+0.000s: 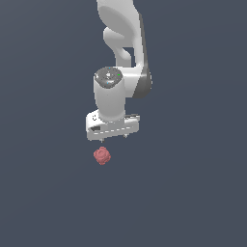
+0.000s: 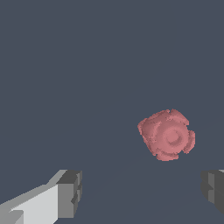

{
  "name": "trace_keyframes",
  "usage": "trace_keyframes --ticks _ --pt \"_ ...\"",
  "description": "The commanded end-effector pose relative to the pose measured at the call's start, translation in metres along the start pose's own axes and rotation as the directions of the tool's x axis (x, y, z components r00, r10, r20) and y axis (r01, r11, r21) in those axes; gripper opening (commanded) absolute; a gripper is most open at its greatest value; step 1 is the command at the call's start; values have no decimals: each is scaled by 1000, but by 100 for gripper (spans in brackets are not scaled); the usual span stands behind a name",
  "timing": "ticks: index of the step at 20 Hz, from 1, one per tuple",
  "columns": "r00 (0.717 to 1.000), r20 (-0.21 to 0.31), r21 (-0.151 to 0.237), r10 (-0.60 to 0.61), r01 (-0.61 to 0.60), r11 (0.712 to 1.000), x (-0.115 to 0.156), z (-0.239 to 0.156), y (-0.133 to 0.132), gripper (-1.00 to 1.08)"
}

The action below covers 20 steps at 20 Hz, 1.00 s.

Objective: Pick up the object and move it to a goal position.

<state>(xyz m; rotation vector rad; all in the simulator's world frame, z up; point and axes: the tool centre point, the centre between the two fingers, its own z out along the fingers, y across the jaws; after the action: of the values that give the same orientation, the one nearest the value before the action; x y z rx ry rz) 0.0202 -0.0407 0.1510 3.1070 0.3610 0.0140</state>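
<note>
A white robot arm point(image 1: 126, 43) reaches down over a plain dark blue-grey surface point(image 1: 193, 193), its end effector point(image 1: 114, 136) pointing downward. The fingers stand wide apart with nothing between them: in the wrist view, one grey-tipped finger point(image 2: 69, 193) and the other finger point(image 2: 214, 190) sit at opposite sides of the frame, with bare surface between.

The object point(image 1: 102, 155), a small dull-red, bumpy, roundish lump, lies on the surface just below the end effector in the exterior view, slightly toward that view's left of the fingers. It is much smaller than the white end effector body above it. In the wrist view the object point(image 2: 166, 134) sits outside the line between the two fingertips, nearer to one of them, and nothing touches it. Only the short tips of the fingers show under the end effector in the exterior view.
</note>
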Motion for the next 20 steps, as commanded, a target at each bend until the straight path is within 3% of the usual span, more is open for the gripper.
trace_keyframes --ticks 1,7,20 --pt "998 2 0 -58 58 998 2 7 8 100" --pt "981 4 4 -195 195 981 7 25 27 100" --pt "910 2 14 -415 415 910 11 56 60 100"
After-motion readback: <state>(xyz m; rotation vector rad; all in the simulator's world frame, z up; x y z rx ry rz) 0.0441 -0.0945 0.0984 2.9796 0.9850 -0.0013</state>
